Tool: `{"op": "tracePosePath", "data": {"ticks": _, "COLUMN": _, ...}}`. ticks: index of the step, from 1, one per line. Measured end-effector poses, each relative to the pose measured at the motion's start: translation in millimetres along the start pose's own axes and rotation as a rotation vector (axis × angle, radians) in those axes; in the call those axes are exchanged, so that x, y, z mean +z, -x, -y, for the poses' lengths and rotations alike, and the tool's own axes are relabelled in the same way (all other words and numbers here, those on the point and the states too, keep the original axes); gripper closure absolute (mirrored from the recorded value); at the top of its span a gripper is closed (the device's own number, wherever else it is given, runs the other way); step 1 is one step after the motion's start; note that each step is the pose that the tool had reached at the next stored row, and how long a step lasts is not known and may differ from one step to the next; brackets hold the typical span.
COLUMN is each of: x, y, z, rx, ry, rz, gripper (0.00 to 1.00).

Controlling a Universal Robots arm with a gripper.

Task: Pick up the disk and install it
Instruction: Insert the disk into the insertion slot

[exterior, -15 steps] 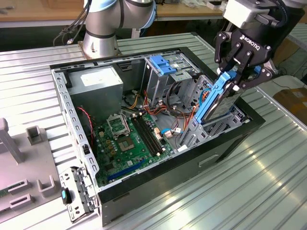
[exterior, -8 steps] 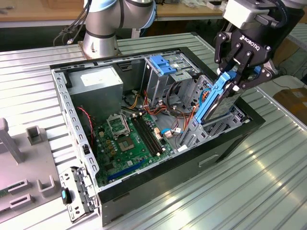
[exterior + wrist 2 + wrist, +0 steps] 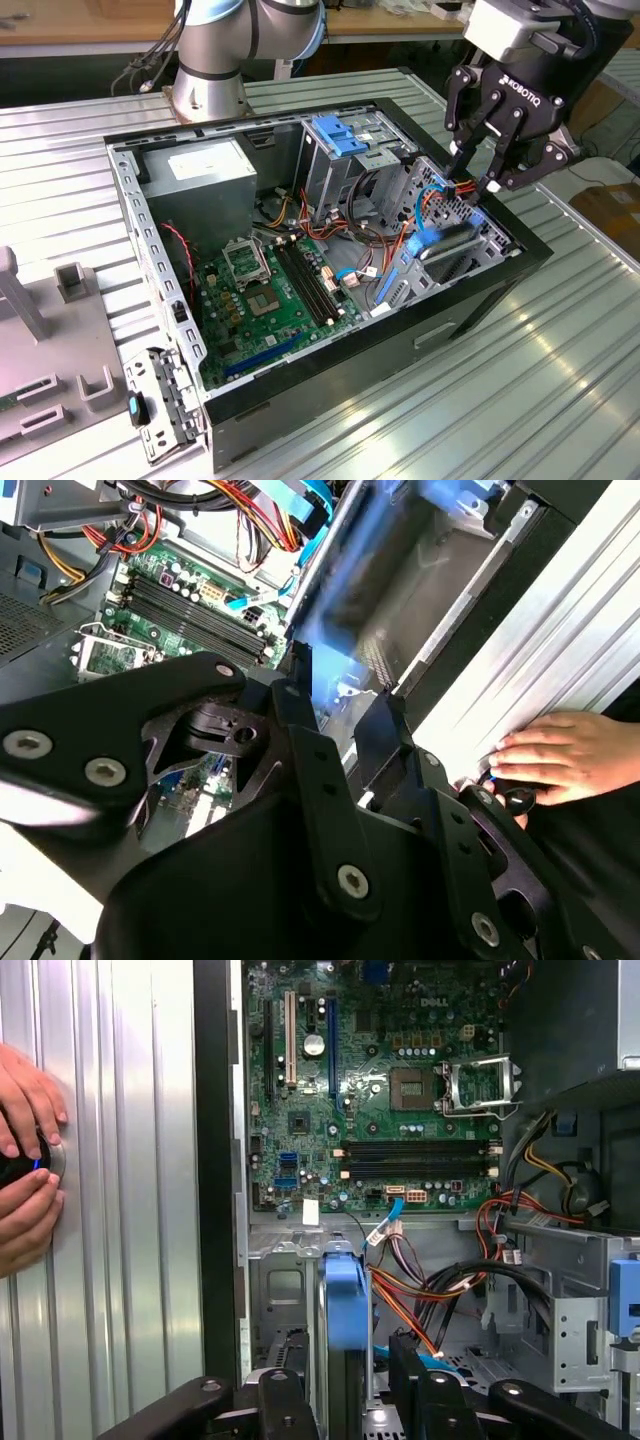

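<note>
Ribbed metal table (image 3: 420, 420) lies nearest in the exterior view, with the open computer case (image 3: 340, 370) on it and the motherboard (image 3: 270, 300) flat on the case floor. To the exterior view's right of the motherboard stands the drive cage (image 3: 425, 180). The disk (image 3: 447, 243) sits tilted in it, blue rail toward the motherboard, dark face showing. Gripper (image 3: 478, 184) hangs over the disk's upper edge, fingers slightly apart. Second wrist view: black fingers (image 3: 300, 720) close in front with a gap between them, blurred blue and grey of the cage beyond, motherboard further off. A person's hand (image 3: 560, 755) rests on the table outside the case wall, away from the motherboard. First wrist view: the disk's blue rail end shows between the two fingers with a thin gap either side, so they straddle it and do not visibly pinch. Bundle of orange, red and black cables (image 3: 440, 1280) runs just beside the disk, between it and the motherboard. Judgement: seating is the step in hand. It calls for rails square to the cage guides, even pressure, and no cable trapped underneath.
</note>
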State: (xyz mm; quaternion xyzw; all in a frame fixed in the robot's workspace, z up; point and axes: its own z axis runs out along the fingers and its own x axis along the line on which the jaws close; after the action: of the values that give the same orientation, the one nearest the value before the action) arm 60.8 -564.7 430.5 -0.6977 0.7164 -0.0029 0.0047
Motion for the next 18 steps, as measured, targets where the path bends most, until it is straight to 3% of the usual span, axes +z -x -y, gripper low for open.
{"op": "tracePosePath", "data": {"ticks": 6, "x": 4.1, "y": 0.0, "z": 1.4, "rx": 0.0, "ry": 0.0, "rz": 0.0003, "gripper": 0.56}}
{"op": "tracePosePath", "data": {"ticks": 8, "x": 6.8, "y": 0.1, "z": 3.5, "rx": 0.0, "ry": -0.0002, "rz": -0.0008, "gripper": 0.7}}
{"op": "tracePosePath", "data": {"ticks": 9, "x": 8.2, "y": 0.1, "z": 5.0, "rx": 0.0, "ry": -0.0002, "rz": -0.0012, "gripper": 0.7}}
{"op": "tracePosePath", "data": {"ticks": 12, "x": 17.5, "y": 0.3, "z": 14.9, "rx": 0.0, "ry": -0.0003, "rz": -0.0047, "gripper": 0.89}}
{"op": "tracePosePath", "data": {"ticks": 18, "x": 31.1, "y": 0.5, "z": 24.1, "rx": 0.0, "ry": -0.0003, "rz": -0.0048, "gripper": 0.89}}
